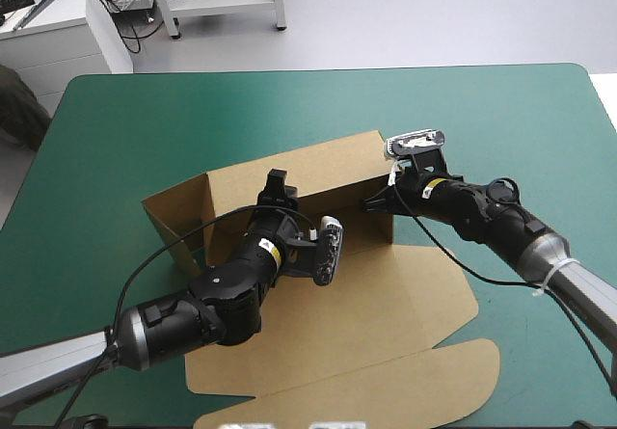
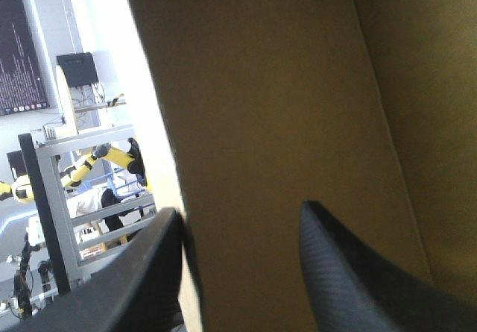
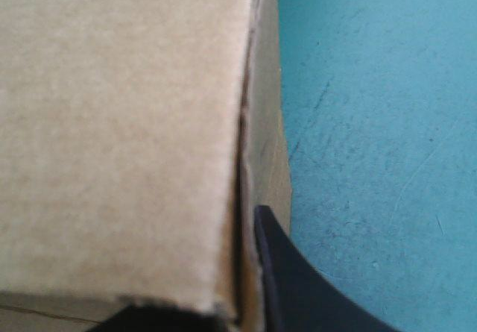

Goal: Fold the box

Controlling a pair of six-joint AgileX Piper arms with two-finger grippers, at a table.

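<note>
The brown box [image 1: 376, 299] lies mid-table with its back wall [image 1: 333, 169] and left wall [image 1: 174, 219] raised and its lid flat toward the near edge. My left gripper [image 1: 278, 186] is at the top edge of the back wall. In the left wrist view the left gripper [image 2: 238, 209] is open and is in front of the cardboard, with no wall between its fingers. My right gripper [image 1: 374, 201] is at the box's right end wall. In the right wrist view the right gripper [image 3: 242, 272] is pinched on the board's edge [image 3: 261, 145], with one finger hidden behind the board.
Teal-green cover [image 1: 501, 120] lies bare beyond and to the right of the box. The flat lid flap [image 1: 386, 390] reaches almost to the near table edge. A white desk corner [image 1: 58, 43] stands beyond the far left corner.
</note>
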